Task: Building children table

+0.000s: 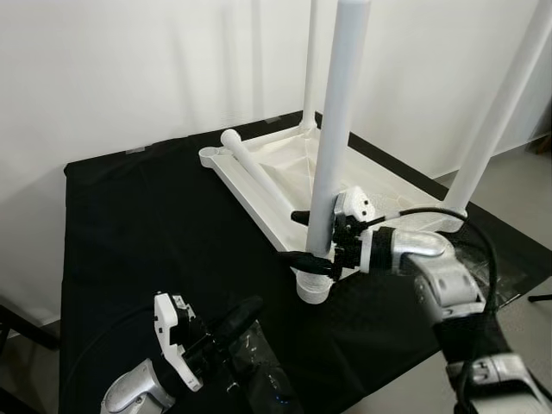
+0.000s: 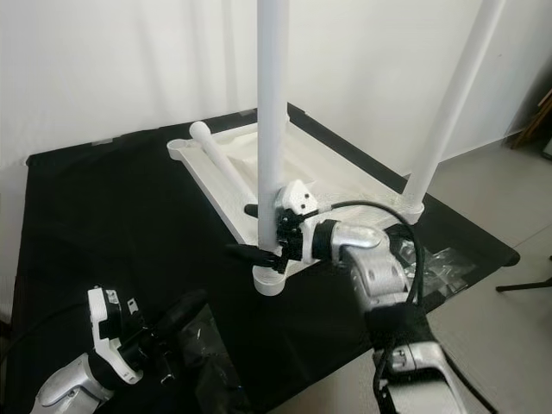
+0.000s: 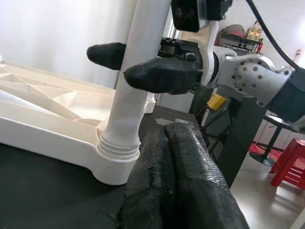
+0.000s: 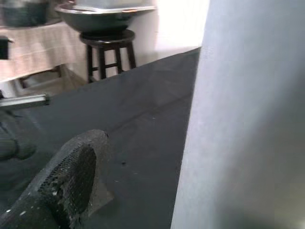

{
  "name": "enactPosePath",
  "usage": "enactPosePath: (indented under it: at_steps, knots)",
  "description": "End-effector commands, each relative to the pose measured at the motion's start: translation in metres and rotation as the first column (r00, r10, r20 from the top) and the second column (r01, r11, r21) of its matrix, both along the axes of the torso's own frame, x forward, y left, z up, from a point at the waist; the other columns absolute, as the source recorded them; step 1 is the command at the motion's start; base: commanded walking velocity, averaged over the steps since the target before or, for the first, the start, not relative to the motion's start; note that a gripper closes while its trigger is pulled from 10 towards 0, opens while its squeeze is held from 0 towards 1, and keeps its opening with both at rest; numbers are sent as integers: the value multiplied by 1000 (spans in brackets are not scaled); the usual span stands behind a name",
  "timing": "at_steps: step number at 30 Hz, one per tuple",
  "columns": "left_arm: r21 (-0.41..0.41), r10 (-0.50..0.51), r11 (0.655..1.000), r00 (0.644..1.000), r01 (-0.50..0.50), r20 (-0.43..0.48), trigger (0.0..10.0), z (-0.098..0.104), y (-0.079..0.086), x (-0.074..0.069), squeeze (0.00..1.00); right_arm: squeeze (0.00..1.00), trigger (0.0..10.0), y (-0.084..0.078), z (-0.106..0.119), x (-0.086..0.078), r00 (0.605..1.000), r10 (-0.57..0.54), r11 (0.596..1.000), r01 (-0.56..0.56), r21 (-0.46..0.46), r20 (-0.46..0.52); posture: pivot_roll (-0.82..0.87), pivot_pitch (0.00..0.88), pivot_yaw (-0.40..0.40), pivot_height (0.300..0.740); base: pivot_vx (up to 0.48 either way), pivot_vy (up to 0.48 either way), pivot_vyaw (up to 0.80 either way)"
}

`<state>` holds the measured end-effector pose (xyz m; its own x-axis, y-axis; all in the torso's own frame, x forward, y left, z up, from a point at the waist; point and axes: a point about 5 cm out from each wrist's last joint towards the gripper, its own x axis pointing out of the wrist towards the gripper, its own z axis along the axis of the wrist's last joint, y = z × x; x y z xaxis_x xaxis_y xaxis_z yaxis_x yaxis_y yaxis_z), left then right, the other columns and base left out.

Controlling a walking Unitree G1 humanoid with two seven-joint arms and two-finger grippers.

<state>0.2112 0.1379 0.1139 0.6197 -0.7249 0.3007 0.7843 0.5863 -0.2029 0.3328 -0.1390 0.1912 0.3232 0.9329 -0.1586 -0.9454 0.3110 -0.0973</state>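
The tabletop (image 1: 259,185) lies upside down at frame centre on the black cloth (image 1: 129,224). The right gripper (image 1: 312,235) is open around the near leg (image 1: 332,147) just above its corner socket (image 1: 313,286). The left gripper (image 1: 233,323), fingers pressed together and empty, rests at lower left. Judgement: the leg is being screwed in; keep it vertical and turn without side load until the threads seat fully.

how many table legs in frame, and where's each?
4. Three stand upright in the upside-down tabletop: front-corner leg between the right end effector's fingers, right-corner leg, far-corner leg. One loose leg lies on the tabletop.
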Motion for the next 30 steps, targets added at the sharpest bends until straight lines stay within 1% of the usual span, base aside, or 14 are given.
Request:
enactPosePath:
  at_steps: [1, 2, 11, 14, 15, 16, 17, 18, 19, 20, 21, 22, 25, 30]
  knots:
    - [6, -1, 1000, 1000, 1, -14, 10000, -4, -1, -1, 0, 0, 10000, 8, 1, 1, 996, 83, 996, -82, 31, -22, -31, 0, -24, 740, 0, 0, 0]
    - [7, -1, 1000, 1000, 2, -14, 10000, -4, -1, -1, 0, 0, 0, 9, 1, 4, 995, 92, 995, -90, 48, -36, -30, 0, -25, 740, 0, 0, 0]
    - [6, -1, 1000, 1000, 1, -15, 10000, -4, -1, -1, 0, 0, 0, 4, -1, 11, 996, 84, 994, -81, 74, -42, -32, 0, -25, 740, 0, 0, 0]
    - [3, -1, 1000, 1000, 1, -13, 10000, -3, 0, -2, 0, 0, 0, 3, -11, 4, 999, -40, 994, 43, 99, -36, -46, 0, -29, 740, 0, 0, 0]
    - [3, -1, 1000, 1000, 1, -13, 10000, -3, 0, -2, 0, 0, 0, 3, -11, 4, 999, -40, 994, 43, 99, -36, -46, 0, -29, 740, 0, 0, 0]
    - [2, 0, 1000, 1000, 0, -12, 10000, -3, 0, -2, 0, 0, 0, 6, -18, 0, 993, -106, 989, 111, 101, -50, -49, 0, -29, 740, 0, 0, 0]
    - [2, 0, 1000, 1000, 0, -12, 10000, -3, 0, -2, 0, 0, 0, 6, -18, 0, 993, -106, 989, 111, 101, -50, -49, 0, -29, 740, 0, 0, 0]
    - [1, 1, 1000, 1000, -1, -12, 10000, -2, 2, -2, 0, 0, 0, 20, -40, -7, 946, -312, 944, 319, 79, -92, -64, 0, -17, 740, 0, 0, 0]
    - [-1, 2, 1000, 1000, -2, -11, 10000, -2, 3, -2, 0, 0, 0, 27, -54, -13, 881, -458, 883, 466, 55, -115, -64, 0, -17, 740, 0, 0, 0]
    - [-1, 3, 1000, 1000, -3, -11, 10000, -1, 3, -2, 0, 0, 0, 32, -73, -23, 750, -630, 761, 648, 36, -200, -74, 0, -14, 740, 0, 0, 0]
    - [-1, 3, 1000, 1000, -3, -11, 10000, -1, 3, -2, 0, 0, 0, 32, -73, -23, 750, -630, 761, 648, 36, -200, -74, 0, -14, 740, 0, 0, 0]
    - [-1, 2, 1000, 1000, -2, -11, 10000, -1, 4, -1, 0, 0, 0, 40, -77, -32, 743, -651, 750, 661, 15, -156, -75, 0, -10, 740, 0, 0, 0]
    - [1, 0, 1000, 1000, 0, -13, 10000, -2, 4, 0, 0, 0, 0, 35, -76, -25, 720, -671, 729, 684, 17, -178, -82, 0, -17, 740, 0, 0, 0]
    - [0, -6, 1000, 1000, 6, -14, 10000, -2, 4, 0, 0, 0, 0, 38, -83, -23, 740, -640, 757, 654, -1, -207, -64, 0, -26, 740, 0, 0, 0]
